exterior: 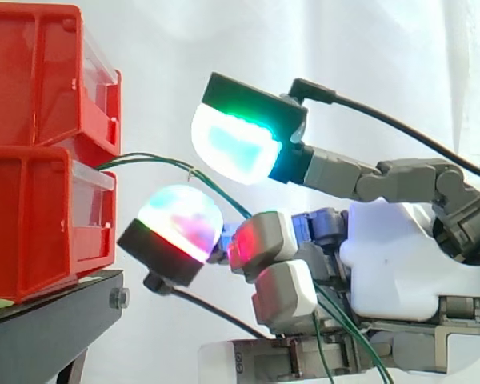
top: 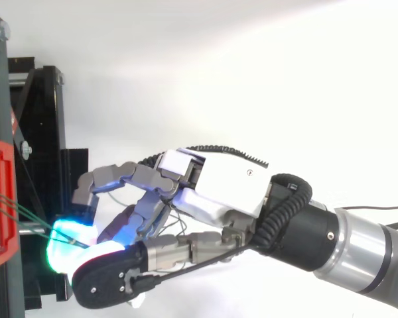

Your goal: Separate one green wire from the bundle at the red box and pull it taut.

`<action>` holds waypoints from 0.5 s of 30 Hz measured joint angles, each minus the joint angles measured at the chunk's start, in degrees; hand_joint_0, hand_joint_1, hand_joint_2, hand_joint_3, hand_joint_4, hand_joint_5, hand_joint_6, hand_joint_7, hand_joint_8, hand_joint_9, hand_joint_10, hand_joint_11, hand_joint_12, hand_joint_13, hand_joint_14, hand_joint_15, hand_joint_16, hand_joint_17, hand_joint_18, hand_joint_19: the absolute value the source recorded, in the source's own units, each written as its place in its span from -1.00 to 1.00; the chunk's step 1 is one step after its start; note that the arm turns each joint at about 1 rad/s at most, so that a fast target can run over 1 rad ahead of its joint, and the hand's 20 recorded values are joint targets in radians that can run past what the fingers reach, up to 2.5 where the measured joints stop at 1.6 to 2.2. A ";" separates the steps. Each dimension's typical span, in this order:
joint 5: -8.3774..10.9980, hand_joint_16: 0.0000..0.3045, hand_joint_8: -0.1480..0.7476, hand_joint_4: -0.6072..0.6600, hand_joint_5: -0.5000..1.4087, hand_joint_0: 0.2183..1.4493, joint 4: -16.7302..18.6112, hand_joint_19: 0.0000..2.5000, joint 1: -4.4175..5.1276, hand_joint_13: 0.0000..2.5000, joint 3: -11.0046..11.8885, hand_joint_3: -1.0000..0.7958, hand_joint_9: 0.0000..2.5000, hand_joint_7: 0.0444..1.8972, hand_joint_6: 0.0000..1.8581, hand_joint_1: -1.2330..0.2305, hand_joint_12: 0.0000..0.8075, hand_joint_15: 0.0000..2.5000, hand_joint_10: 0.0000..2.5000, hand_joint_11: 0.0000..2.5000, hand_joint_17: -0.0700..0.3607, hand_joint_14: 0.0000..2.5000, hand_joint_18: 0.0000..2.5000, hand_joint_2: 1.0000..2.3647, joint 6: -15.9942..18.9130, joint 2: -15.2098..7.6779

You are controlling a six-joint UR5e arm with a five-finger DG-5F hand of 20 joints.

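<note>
Beside the red box point(exterior: 40, 160), the hand point(exterior: 400, 248) curls its fingers point(exterior: 284, 292) round the green wires point(exterior: 148, 157); it should let all but one slip out, then pull back slowly.

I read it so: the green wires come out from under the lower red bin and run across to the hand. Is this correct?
Not quite. In the side view the green wires come out between the upper red bin and the lower red bin, not under it. They do run across to the hand.
</note>
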 measured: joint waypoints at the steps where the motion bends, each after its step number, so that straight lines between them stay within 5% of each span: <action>1: 0.03 -0.73 -0.06 0.10 -0.66 -0.34 0.01 -0.65 0.05 0.12 0.22 -0.19 0.00 0.06 -0.14 -0.27 -0.05 -0.42 -0.98 -0.13 -0.24 -0.98 -0.32 -0.97 -0.41 0.01; 8: 0.37 -0.72 -0.08 0.10 -0.68 -0.34 -0.17 -0.65 0.15 0.09 1.80 -0.14 -0.03 -0.03 -0.07 -0.30 -0.05 -0.42 -0.99 -0.13 -0.22 -0.98 -0.32 -0.97 -2.91 0.02; 15: 0.35 -0.71 -0.06 0.16 -0.68 -0.40 -0.16 -0.64 -0.04 0.08 1.88 -0.44 0.00 -0.07 -0.05 -0.25 -0.03 -0.42 -0.98 -0.13 -0.22 -0.98 -0.31 -1.00 -3.85 0.01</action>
